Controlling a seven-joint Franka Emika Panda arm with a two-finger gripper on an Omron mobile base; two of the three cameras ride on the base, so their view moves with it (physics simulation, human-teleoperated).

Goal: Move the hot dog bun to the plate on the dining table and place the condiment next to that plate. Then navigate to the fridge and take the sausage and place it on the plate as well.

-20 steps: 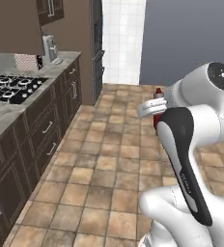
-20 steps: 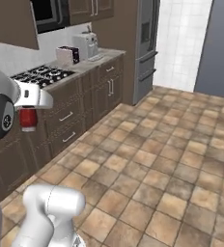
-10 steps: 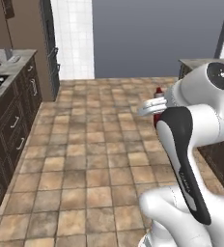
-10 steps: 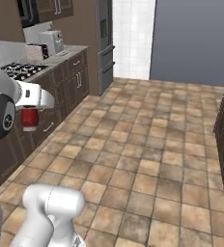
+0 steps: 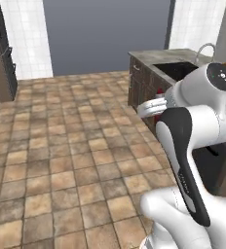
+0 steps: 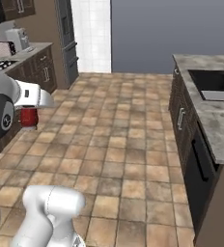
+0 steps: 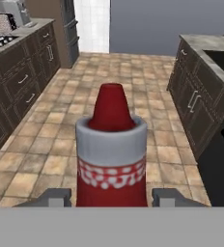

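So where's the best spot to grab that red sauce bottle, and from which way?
Grab the condiment by its wide round body, below the white collar, squeezing from its two sides. The cap is narrow and pointed, so fingers would probably slip there, while the body has straight walls. The gripper already does it that way: one finger sits on each side of the body.

**Arm folded, bottle in its grip**

The white arm rose from the base and bent sharply at the elbow, the hand held level out in front. The gripper point(image 7: 111, 197) was closed on the condiment point(image 7: 111, 154), a finger on each side of its body.
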